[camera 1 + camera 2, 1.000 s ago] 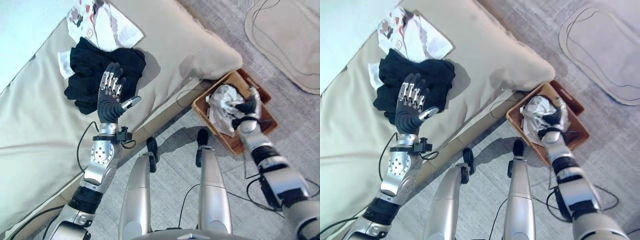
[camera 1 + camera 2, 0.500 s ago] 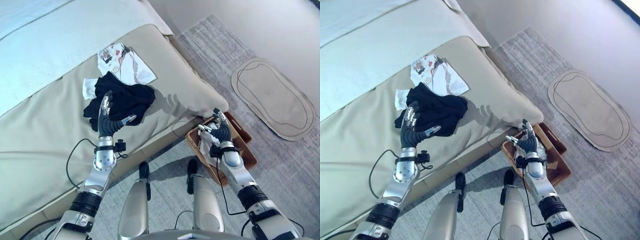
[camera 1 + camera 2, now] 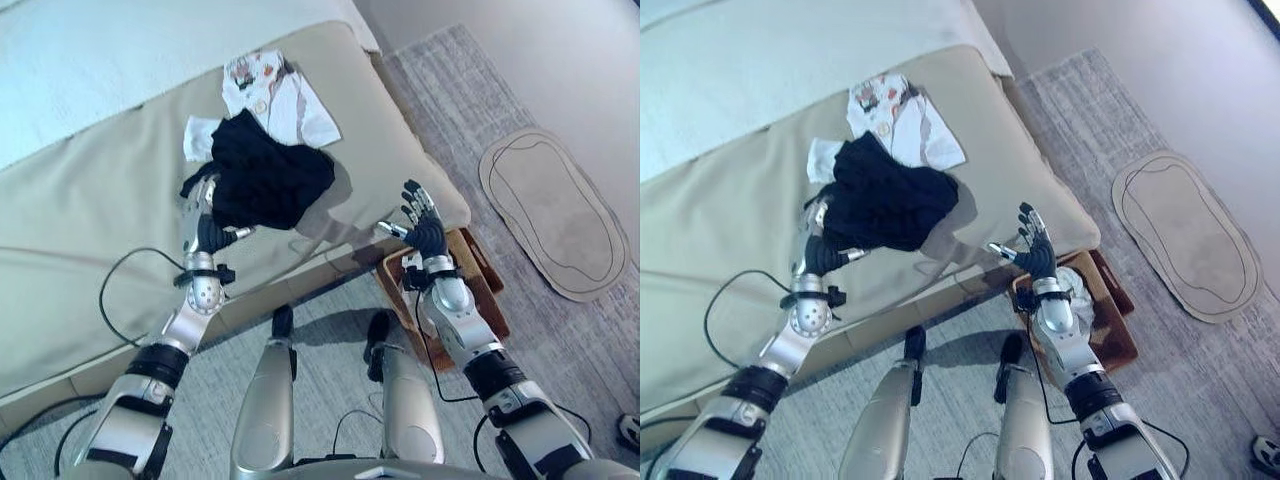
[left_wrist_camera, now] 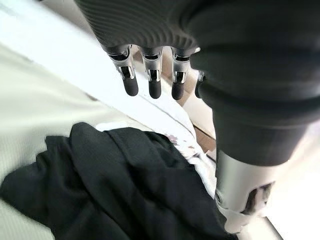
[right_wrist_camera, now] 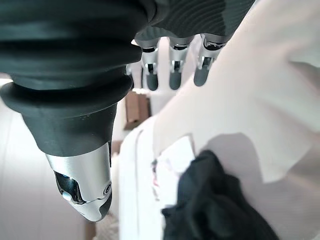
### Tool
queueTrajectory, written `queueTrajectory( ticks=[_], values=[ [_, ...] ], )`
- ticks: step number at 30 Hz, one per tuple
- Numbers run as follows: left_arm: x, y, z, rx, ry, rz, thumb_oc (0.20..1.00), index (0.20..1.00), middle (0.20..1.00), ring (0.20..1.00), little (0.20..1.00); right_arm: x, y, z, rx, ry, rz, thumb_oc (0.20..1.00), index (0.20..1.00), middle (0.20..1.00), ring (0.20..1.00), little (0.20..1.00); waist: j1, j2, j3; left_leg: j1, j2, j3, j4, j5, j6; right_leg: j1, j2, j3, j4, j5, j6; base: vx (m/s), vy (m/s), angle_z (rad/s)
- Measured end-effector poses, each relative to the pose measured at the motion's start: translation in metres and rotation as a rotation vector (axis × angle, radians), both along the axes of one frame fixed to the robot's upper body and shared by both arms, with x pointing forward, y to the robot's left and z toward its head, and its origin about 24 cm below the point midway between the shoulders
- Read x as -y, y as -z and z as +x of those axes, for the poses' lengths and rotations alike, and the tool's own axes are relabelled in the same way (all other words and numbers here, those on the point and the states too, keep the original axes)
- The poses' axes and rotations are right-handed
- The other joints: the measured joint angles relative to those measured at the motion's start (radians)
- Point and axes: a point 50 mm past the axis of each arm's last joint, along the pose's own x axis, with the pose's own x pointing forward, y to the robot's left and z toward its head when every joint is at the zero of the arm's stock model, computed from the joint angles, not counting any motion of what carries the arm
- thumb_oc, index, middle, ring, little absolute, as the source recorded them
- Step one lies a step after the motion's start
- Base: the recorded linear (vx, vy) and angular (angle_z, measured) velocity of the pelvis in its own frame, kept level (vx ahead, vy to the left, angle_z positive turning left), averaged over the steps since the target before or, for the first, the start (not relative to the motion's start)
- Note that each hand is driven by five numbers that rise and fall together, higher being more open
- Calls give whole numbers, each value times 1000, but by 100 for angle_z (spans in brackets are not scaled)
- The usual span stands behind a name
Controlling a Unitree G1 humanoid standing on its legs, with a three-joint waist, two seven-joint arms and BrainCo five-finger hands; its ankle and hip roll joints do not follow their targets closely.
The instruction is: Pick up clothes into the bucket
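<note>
your left hand (image 3: pixel 203 232) fingers straight, beside black garment (image 3: pixel 268 182); right hand (image 3: pixel 1036 256) spread wide, empty, above basket (image 3: pixel 1118 340). one black garment, one white shirt (image 3: pixel 902 125), one white cloth (image 3: pixel 822 156).

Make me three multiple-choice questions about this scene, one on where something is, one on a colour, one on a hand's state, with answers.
1. Where is the basket?
A. on the bed
B. on the floor beside the bed
C. in the left hand

2. What colour is the garment by the left hand?
A. black
B. red
C. yellow

3. How is the right hand?
A. shut on a shirt
B. curled into a fist
C. open, holding nothing

Answers: 1 B, it sits on the grey floor at the bed's corner. 2 A, the crumpled cloth is black. 3 C, its fingers are spread with nothing in them.
</note>
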Motion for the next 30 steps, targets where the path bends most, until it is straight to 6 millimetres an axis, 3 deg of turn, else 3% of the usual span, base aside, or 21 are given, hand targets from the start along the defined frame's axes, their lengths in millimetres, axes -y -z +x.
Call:
queueTrajectory(
  ticks=[4, 8, 15, 19, 30],
  values=[
    [-12, -41, 13, 99, -74, 89, 1000, 1000, 1000, 1000, 1000, -11, -3, 1, 23, -20, -53, 1000, 1000, 1000, 1000, 1000, -20, -19, 36, -128, -1, -11, 74, -5, -6, -107, -1, 3, 44, 6, -5, -93, 32, 0],
    [-18, -54, 15, 128, -120, 109, 1000, 1000, 1000, 1000, 1000, -6, 5, -3, 10, 0, -93, 1000, 1000, 1000, 1000, 1000, -45, -41, 47, -209, -4, -15, 132, -14, -8, -181, -1, 12, 87, 7, -8, -61, 21, -1],
    [-32, -92, 11, 242, -183, 190, 1000, 1000, 1000, 1000, 1000, 22, 9, -9, 4, 96, -85, 1000, 1000, 1000, 1000, 1000, -81, -50, 47, -378, -5, -19, 215, -33, -1, -356, -9, 26, 183, -11, -7, -15, 10, 0],
    [-32, -96, 10, 270, -204, 223, 1000, 1000, 1000, 1000, 1000, 27, 9, -10, 9, 114, -78, 1000, 1000, 1000, 1000, 1000, -110, -51, 47, -408, -4, -20, 238, -33, 0, -389, -10, 30, 201, -14, -11, 0, 3, -1],
    [-20, -120, 14, 328, -184, 343, 1000, 1000, 1000, 1000, 1000, 24, 2, -11, 43, 86, -72, 1000, 1000, 1000, 1000, 1000, -126, -52, 47, -419, 1, -17, 237, -32, 1, -405, -2, 37, 202, -14, -10, 0, 1, 0]
  ],
)
